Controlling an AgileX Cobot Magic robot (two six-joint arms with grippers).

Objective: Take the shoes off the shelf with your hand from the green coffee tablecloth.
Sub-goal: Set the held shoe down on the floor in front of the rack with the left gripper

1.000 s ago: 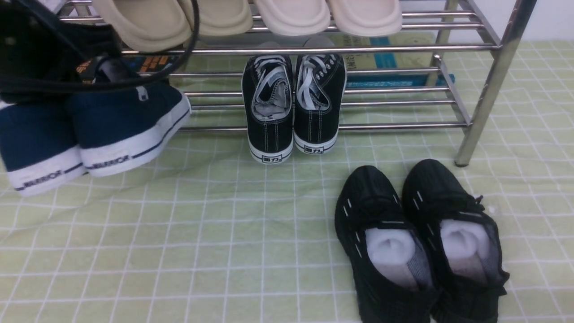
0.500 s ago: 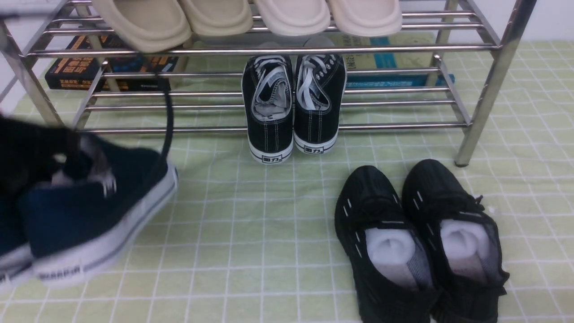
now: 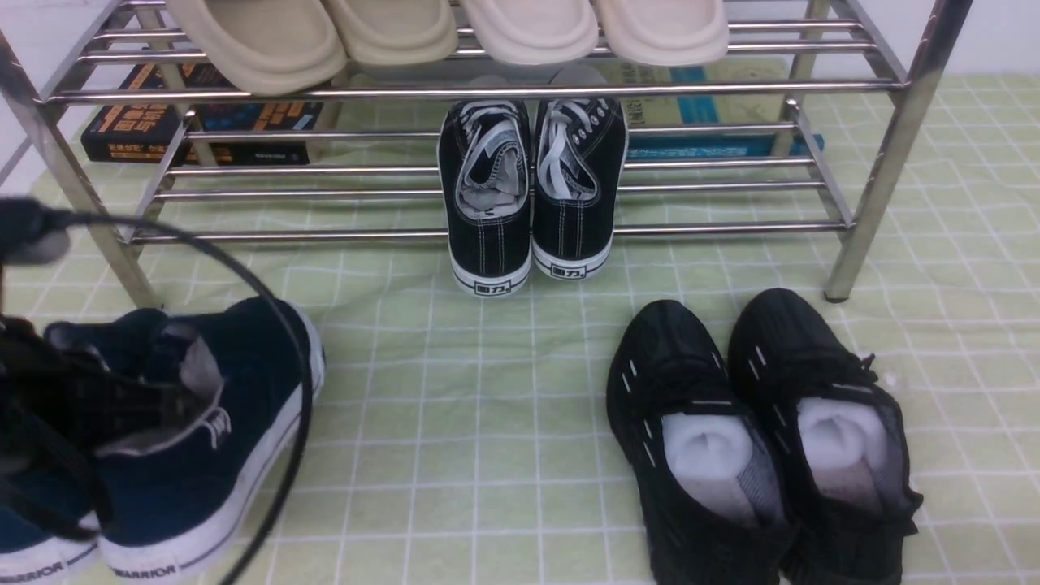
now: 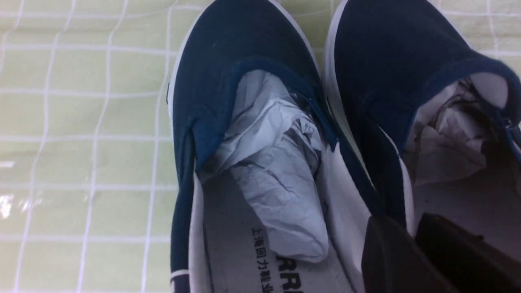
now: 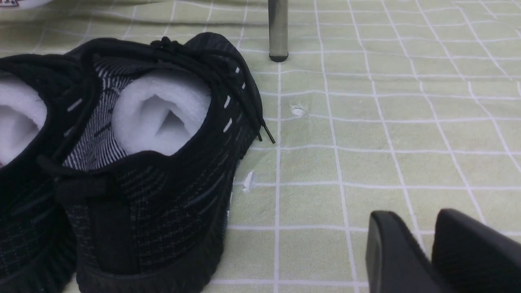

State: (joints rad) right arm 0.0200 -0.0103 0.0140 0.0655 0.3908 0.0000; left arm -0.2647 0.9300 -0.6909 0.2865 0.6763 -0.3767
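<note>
The navy blue shoes [image 3: 203,431] with white "WARRIOR" soles are at the front left, clear of the silver shelf [image 3: 487,88] and low over the green coffee tablecloth [image 3: 455,422]. I cannot tell whether they touch it. My left gripper [image 4: 409,228], the hand, is shut on the two shoes' adjoining inner walls, one finger inside each shoe [image 4: 252,49]. White paper stuffing fills both. In the front view the hand [image 3: 49,406] is a dark mass over the heels. My right gripper [image 5: 411,228] is part open and empty, low over the cloth [image 5: 366,122].
Black lace-up sneakers [image 3: 532,187] stand on the shelf's lower tier, beige slippers [image 3: 455,32] on the upper. All-black mesh trainers [image 3: 756,431] sit on the cloth at front right, beside my right gripper [image 5: 134,162]. Books [image 3: 203,122] lie behind the shelf. A black cable [image 3: 276,325] loops over the navy shoes.
My left gripper has carried the navy shoes away from the shelf's lower tier, toward me and down to the cloth at the front left. The right side has not changed.
</note>
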